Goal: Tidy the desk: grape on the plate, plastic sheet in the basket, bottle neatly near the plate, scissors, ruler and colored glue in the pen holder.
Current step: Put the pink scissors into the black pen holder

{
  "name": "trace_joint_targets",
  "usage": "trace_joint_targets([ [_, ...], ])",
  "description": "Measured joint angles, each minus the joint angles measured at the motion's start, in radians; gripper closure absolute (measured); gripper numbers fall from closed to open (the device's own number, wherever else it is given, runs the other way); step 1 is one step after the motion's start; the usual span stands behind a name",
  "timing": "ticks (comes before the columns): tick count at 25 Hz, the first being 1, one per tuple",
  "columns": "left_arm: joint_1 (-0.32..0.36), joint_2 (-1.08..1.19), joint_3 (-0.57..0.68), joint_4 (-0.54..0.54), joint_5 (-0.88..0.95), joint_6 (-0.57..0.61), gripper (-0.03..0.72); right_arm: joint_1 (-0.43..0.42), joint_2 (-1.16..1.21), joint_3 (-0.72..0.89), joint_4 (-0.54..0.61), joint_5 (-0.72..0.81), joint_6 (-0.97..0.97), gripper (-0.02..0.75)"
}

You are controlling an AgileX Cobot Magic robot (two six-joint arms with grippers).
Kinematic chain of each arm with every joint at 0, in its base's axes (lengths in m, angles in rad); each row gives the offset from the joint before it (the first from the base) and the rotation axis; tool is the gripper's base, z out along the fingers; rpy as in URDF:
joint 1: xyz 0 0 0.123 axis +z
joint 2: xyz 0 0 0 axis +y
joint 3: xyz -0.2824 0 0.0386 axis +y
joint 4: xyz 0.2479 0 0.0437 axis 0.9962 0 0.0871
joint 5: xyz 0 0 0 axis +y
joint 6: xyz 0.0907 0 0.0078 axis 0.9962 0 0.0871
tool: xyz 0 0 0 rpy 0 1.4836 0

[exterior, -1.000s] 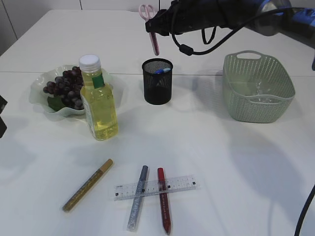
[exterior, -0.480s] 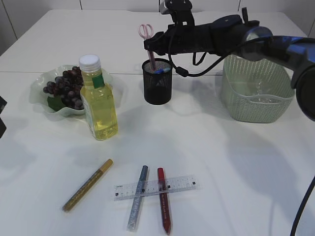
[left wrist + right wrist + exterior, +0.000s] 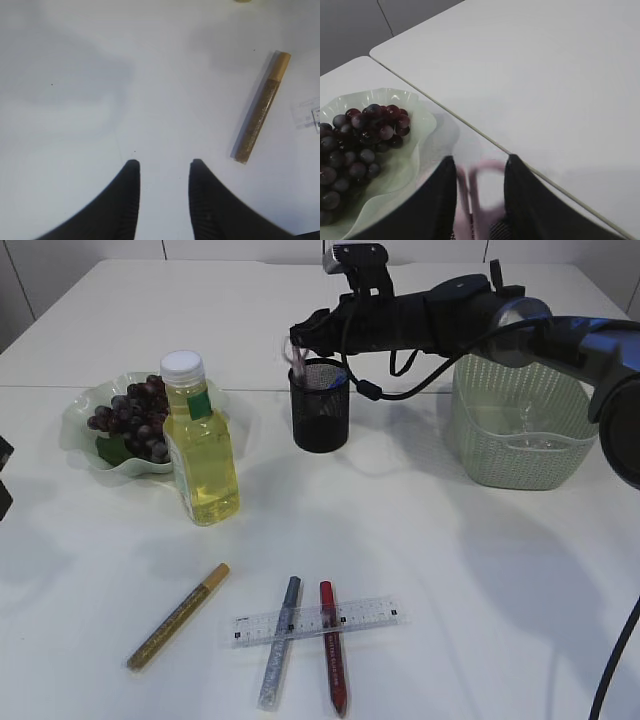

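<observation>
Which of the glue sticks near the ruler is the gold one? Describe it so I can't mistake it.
Start at the yellow bottle and look toward the table's near edge. Three sticks lie there; the gold glue stick is leftmost, slanted, lying alone, while the other two cross the clear ruler.

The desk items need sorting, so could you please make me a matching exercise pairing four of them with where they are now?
Things:
1. grapes
2. scissors
3. ruler
4. gold glue stick

Places:
A. across the silver and red glue sticks
B. in the pen holder
C. on the plate
D. alone on the table, left of the ruler

Pairs: 1-C, 2-B, 3-A, 4-D
</observation>
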State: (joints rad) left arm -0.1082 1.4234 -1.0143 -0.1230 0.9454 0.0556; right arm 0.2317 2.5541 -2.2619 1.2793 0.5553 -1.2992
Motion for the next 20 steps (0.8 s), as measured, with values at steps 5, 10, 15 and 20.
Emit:
trace_joint_targets([
  [5, 0.000, 0.000, 0.000, 0.001, 0.000, 0.000, 0.446, 0.000, 0.000, 0.000, 0.009, 0.000, -0.002, 0.461],
  [10, 0.000, 0.000, 0.000, 0.001, 0.000, 0.000, 0.446, 0.000, -0.004, 0.000, 0.041, 0.001, -0.002, 0.459],
  [15, 0.000, 0.000, 0.000, 0.001, 0.000, 0.000, 0.446, 0.000, -0.080, 0.000, -0.151, 0.063, 0.241, 0.458],
  [20, 0.000, 0.000, 0.000, 0.001, 0.000, 0.000, 0.446, 0.011, -0.193, 0.000, -0.672, 0.343, 0.857, 0.458],
])
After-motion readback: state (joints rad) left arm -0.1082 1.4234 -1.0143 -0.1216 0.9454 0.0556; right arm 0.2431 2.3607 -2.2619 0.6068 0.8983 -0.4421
